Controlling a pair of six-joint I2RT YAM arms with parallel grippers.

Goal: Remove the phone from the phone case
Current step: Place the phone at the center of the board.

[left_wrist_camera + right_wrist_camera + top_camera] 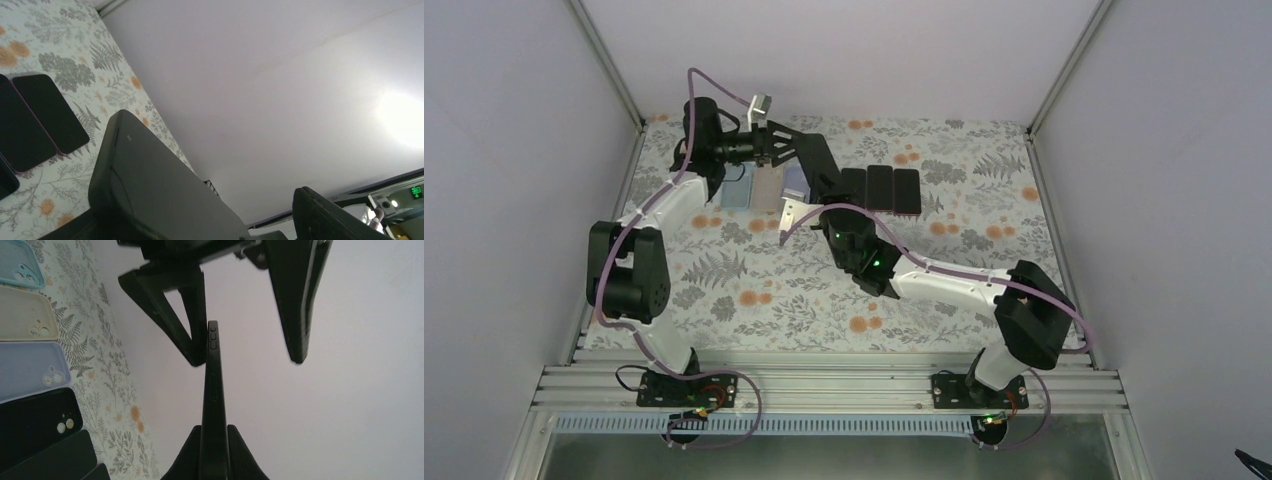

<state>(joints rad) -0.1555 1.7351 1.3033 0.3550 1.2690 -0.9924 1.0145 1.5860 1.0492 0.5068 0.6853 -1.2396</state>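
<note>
While the phone (214,405), judged a light, stiff, slick slab (case not told apart edge-on), is clamped by one end in the right gripper (214,434) toward 12 o'clock on the table (754,290), the left gripper (247,359) is held open at its far end, where a corner is best taken.

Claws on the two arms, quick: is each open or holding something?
Left gripper: open, gripping nothing.
Right gripper: shut on the black phone.

My tablecloth (754,300) is white with grey ferns and orange blossoms; the cases (30,367) are pale blue, cream, lavender, black; my fingers (240,460) and phone (214,390) are black.
</note>
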